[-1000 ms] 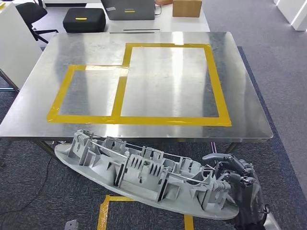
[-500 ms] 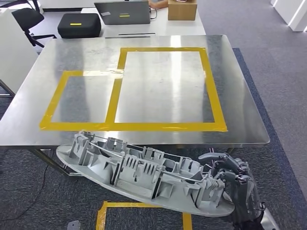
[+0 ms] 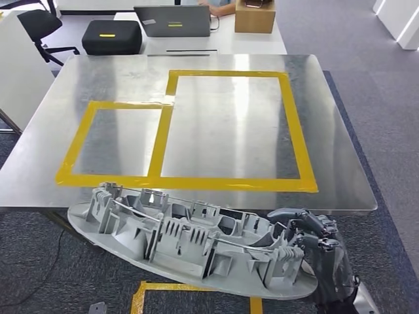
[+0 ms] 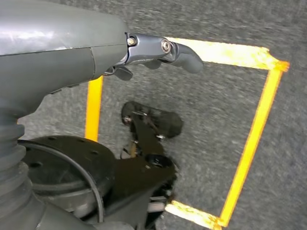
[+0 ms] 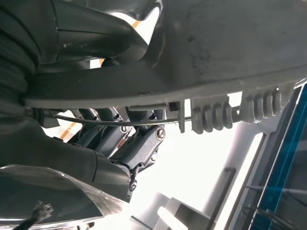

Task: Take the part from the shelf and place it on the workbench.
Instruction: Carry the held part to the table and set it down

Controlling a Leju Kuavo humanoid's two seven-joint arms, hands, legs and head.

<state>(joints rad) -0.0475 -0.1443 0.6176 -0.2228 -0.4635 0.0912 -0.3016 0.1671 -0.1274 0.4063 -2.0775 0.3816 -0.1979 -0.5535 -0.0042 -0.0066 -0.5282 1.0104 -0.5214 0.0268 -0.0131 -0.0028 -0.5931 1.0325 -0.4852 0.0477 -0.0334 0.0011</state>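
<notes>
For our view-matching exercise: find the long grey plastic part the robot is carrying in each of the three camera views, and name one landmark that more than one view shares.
Head view: the grey ribbed part lies across the lower frame, in front of the steel workbench, its right end held by the right hand.
Left wrist view: not in it; the left hand hangs over the floor.
Right wrist view: the part's underside spans the upper frame.
Shared landmark: the yellow floor tape.
</notes>
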